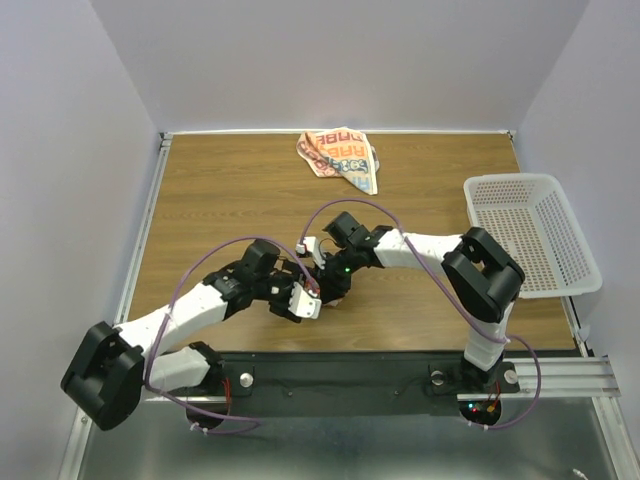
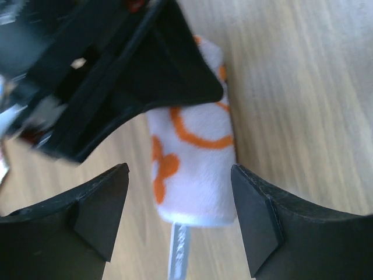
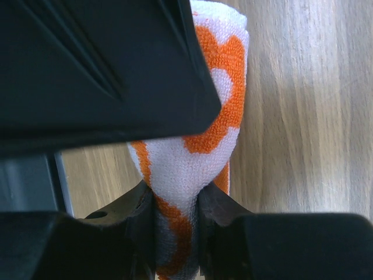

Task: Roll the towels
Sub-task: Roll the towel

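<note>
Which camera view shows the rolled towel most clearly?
The left wrist view: the rolled towel shows most of its length between the open left gripper. The right wrist view shows only part, pinched by the right gripper. In the top view, both grippers hide nearly all of it.

You've got a white perforated plastic basket (image 1: 535, 235) lying at the right edge of the brown wood-grain table (image 1: 230, 200), its open side up. Plain pale walls (image 1: 330, 60) stand along the table's left, far and right edges.

Centre of the table (image 1: 220, 200) crowded by left gripper (image 2: 180, 216) and right gripper (image 3: 176, 204) around rolled towel (image 2: 192, 169), far edge blocked by crumpled towel (image 1: 340, 157), right side taken by perforated basket (image 1: 510, 180), left half passable.
</note>
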You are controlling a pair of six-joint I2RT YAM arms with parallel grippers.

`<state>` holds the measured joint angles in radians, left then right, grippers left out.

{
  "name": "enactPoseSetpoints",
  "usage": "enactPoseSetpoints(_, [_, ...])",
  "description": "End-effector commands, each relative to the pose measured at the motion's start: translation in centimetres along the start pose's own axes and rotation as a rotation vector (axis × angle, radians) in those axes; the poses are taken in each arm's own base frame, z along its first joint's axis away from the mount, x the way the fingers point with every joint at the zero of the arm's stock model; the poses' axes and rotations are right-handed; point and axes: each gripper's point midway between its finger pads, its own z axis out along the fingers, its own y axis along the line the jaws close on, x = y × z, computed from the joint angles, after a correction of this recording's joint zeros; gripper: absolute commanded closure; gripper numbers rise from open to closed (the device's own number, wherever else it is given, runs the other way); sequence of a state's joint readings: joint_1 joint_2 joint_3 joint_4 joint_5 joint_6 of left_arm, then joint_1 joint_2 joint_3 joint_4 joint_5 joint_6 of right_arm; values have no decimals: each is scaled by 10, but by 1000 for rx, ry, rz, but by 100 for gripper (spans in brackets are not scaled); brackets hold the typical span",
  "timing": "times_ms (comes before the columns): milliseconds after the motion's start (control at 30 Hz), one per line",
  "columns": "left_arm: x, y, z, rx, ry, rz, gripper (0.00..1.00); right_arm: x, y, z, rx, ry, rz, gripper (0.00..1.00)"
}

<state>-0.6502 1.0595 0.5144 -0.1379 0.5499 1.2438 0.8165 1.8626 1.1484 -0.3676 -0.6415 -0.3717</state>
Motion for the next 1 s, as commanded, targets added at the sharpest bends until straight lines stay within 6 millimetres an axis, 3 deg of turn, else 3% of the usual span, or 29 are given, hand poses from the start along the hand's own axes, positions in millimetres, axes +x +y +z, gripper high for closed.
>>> enactPoseSetpoints(0, [-3,-2,11,18,-6,-17,19,36,3,9,-36,110,65,99])
enactPoseSetpoints(133, [3,-9,18,51,13,-18,21,35,2,7,-59,100,78,99])
enactPoseSetpoints(367, [22,-21,25,105,97,-88,51,30,11,0,-98,71,27,99])
enactPoseSetpoints(467, [22,-26,27,143,107,-133,58,28,10,-4,-86,64,12,95])
enactPoseSetpoints(500, [25,-32,27,170,121,-155,61,25,8,-8,-72,56,14,89])
enactPoseSetpoints(533, [24,-31,28,175,119,-173,62,24,6,-10,-63,52,26,70])
enactPoseSetpoints(633, [24,-41,28,237,130,-211,68,18,-5,-25,-41,8,75,30])
enactPoseSetpoints(667, [24,-42,28,248,133,-218,69,16,-9,-31,-29,-8,88,22])
enactPoseSetpoints(767, [25,-47,30,284,138,-248,70,9,-30,-63,37,-82,140,15])
enactPoseSetpoints(967, [26,-45,30,324,124,-298,70,-1,-37,-121,150,-206,191,9])
